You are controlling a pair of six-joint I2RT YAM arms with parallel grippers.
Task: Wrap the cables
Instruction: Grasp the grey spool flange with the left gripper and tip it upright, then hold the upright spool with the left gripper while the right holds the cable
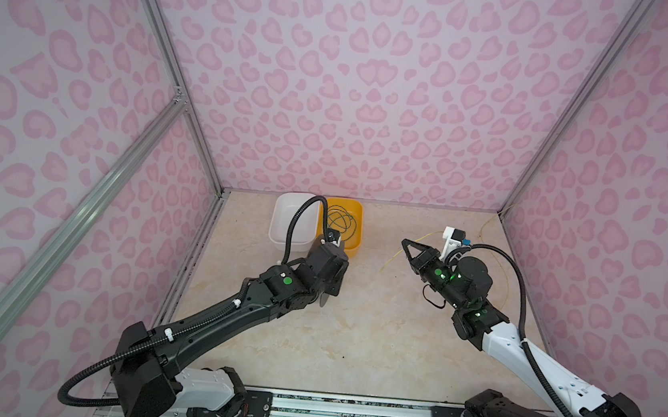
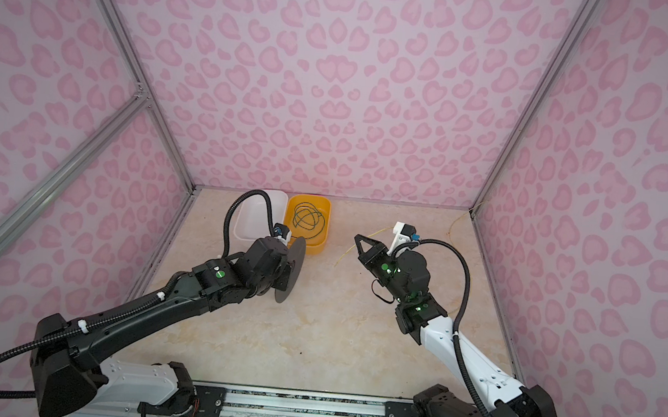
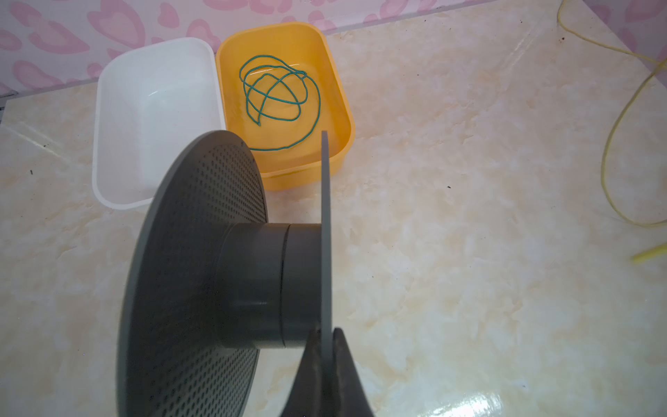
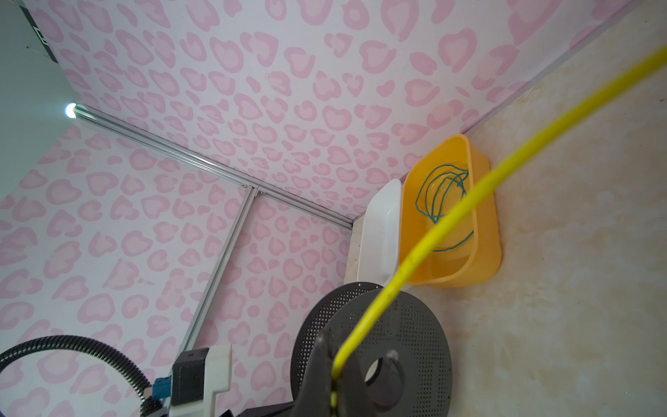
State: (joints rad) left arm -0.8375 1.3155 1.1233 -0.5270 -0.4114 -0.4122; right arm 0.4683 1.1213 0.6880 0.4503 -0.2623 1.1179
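reference landmark: the orange tub (image 3: 341, 90), set against the back wall on the table (image 1: 354, 324).

- green cable (image 3: 281, 100): lies inside the orange tub in loose overlapping loops, and neither gripper touches it.
- white tub (image 3: 155, 108): stands just beside the orange tub, long sides together.
- left gripper (image 3: 325, 337): sits near the front of the orange tub. its jaws are closed narrow on the thin outer flange of a dark grey spool (image 3: 252, 281), and the spool's bare core lies level with both perforated flanges upright.
- right gripper (image 4: 334, 364): sits apart from the orange tub, on the side away from the white tub, pointing toward the spool. its jaws are pinched together on the yellow cable (image 4: 445, 224).
- yellow cable: one short end hangs from the right gripper on the orange tub side. the long run trails away from the orange tub across the table toward the far corner.
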